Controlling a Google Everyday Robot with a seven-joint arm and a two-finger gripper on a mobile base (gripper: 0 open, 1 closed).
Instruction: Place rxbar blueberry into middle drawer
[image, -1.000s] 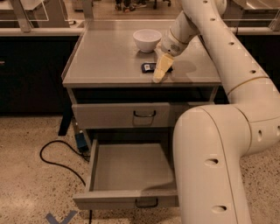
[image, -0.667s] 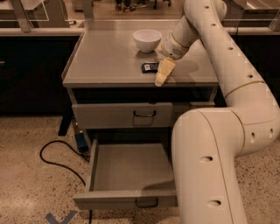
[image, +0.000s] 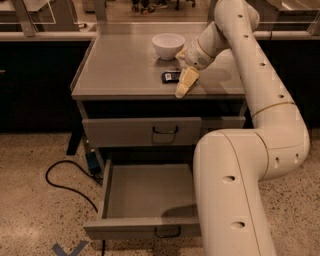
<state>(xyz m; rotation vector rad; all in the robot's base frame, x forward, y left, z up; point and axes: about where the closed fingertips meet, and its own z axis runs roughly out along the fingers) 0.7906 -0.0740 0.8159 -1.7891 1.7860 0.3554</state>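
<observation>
Tool (image: 182, 86) hovers beside the flat bar (image: 171, 76) on the worktop (image: 120, 65) — spread fully open — likely light, slick; pinch its long edges.

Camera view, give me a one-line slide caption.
Gripper poised beside the rxbar blueberry on the cabinet top; middle drawer open below.

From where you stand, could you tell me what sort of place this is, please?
Probably an office or lab workroom: a grey drawer cabinet with its lower drawer open, dark counters behind, a speckled floor. The gripper hangs beside the snack bar on top.
</observation>
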